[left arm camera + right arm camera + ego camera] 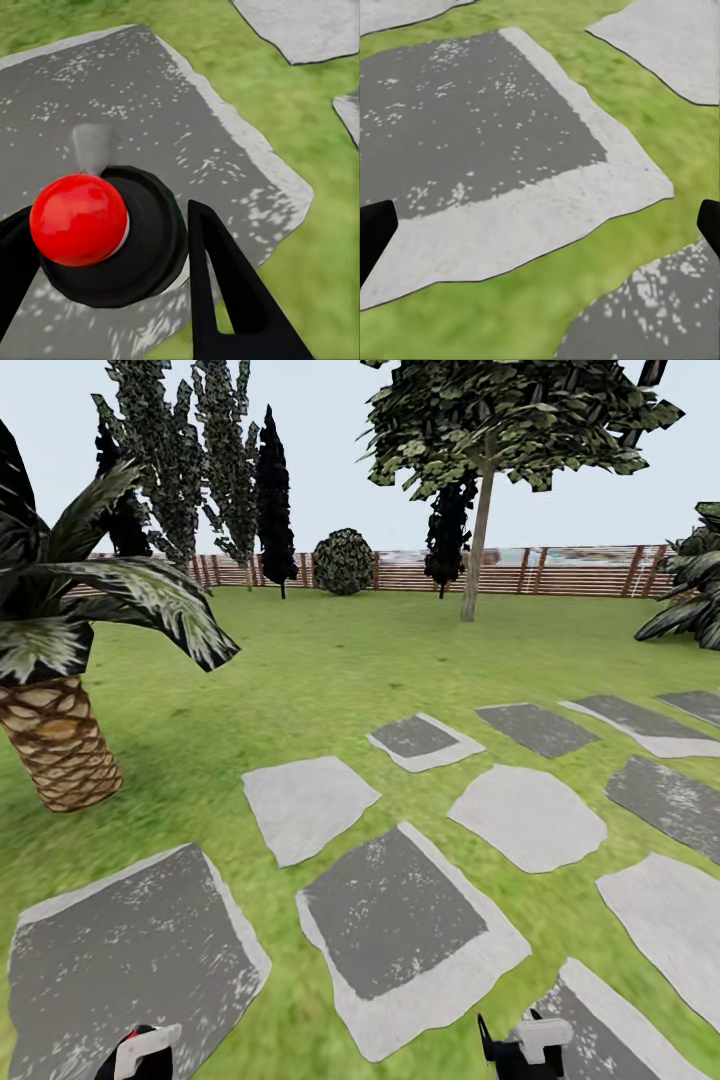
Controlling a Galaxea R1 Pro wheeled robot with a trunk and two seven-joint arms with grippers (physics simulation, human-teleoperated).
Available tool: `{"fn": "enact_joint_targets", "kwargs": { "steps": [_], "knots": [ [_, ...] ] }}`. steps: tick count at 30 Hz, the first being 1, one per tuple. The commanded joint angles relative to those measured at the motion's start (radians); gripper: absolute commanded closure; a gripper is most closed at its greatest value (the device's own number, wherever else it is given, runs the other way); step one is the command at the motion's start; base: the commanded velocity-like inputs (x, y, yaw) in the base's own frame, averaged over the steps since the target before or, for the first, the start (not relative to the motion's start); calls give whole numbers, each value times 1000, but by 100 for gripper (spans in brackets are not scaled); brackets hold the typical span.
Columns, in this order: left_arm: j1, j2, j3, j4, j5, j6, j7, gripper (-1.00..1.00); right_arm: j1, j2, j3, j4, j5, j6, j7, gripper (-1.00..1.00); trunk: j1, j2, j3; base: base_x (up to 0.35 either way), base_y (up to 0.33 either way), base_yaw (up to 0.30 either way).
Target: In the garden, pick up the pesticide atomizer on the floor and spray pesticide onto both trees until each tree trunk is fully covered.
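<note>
A short palm [55,660] with a scaly tan trunk stands at the left edge of the lawn [300,660], its dark fronds drooping over the grass. Grey stepping stones [385,920] lie scattered across the near and right part of the floor. At the far edge, a brown slatted fence [560,572] closes the garden, with black cone-shaped trees [275,500] and a round bush [343,562] before it. One tall tree [478,540] with a thin-looking pale trunk rises right of centre, well apart from the robot.

The left hand [112,247] is gripping a black round-bodied object with a red ball top [79,219] above a grey stone, its dark fingers [225,292] at either side. The right hand [540,232] is spread wide, empty, above stone and grass
</note>
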Motion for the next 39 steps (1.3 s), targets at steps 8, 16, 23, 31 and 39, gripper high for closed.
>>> {"fn": "enact_joint_targets", "kwargs": {
  "steps": [8, 16, 23, 31, 39],
  "knots": [
    [0, 0, 0, 0, -1, 0, 0, 100, 0, 0, 0, 0, 0, 0, 0, -100, 0, 0, 0, 340, 0, 0],
    [0, 0, 1, 0, -1, 0, 0, 100, 0, 0, 0, 0, 0, 1, 0, -100, 0, 0, 0, 340, 0, 0],
    [0, 0, 1, 0, -1, 0, 0, 100, 0, -1, 0, 0, 0, 0, 1, -100, 0, 0, 0, 340, 0, -29],
    [0, 0, 1, 0, -1, 0, 0, 100, 0, -1, 0, 0, 0, 0, 1, -100, 0, 0, 0, 340, 0, -213],
    [0, 0, 1, 0, 0, 0, 0, 100, 0, -1, 0, 0, 0, 0, 0, -100, 0, 0, 0, 340, 0, -243]
  ]
}}
